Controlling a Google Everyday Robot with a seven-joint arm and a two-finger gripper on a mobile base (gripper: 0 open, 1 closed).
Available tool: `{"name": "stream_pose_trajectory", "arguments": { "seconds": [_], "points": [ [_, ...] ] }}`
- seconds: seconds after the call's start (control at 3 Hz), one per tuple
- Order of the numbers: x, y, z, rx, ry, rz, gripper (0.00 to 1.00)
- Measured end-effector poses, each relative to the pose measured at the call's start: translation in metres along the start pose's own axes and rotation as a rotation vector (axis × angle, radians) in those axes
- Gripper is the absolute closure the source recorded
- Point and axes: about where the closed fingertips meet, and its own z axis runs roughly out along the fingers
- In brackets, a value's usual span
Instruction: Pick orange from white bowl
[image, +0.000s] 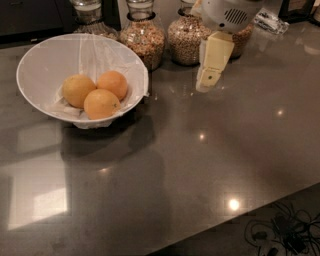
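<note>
A wide white bowl (45, 57) with crinkled white lining stands at the left of the grey counter. Three oranges lie in it. The deepest reddish-orange one (113, 83) is at the back right. A paler yellowish one (77, 90) is at the left, and a yellow-orange one with a dark stem dot (101, 104) is in front. My gripper (207, 80) hangs from the white arm above the counter, to the right of the bowl and well apart from it, in front of the jars. It holds nothing.
Several glass jars of grains (142, 37) stand in a row along the back of the counter, behind the bowl and the gripper. The counter's front edge runs at the lower right, with cables (280, 232) on the floor below.
</note>
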Motion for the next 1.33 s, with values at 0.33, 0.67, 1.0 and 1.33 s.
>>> {"name": "stream_pose_trajectory", "arguments": {
  "seconds": [0.33, 0.67, 1.0, 1.33],
  "points": [
    [-0.011, -0.003, 0.010, 0.005, -0.039, -0.006, 0.00],
    [-0.044, -0.013, 0.029, 0.017, -0.123, -0.060, 0.00],
    [-0.070, -0.027, 0.046, 0.028, -0.184, -0.143, 0.00],
    [-0.081, -0.036, 0.059, 0.026, -0.218, -0.215, 0.00]
  ]
}}
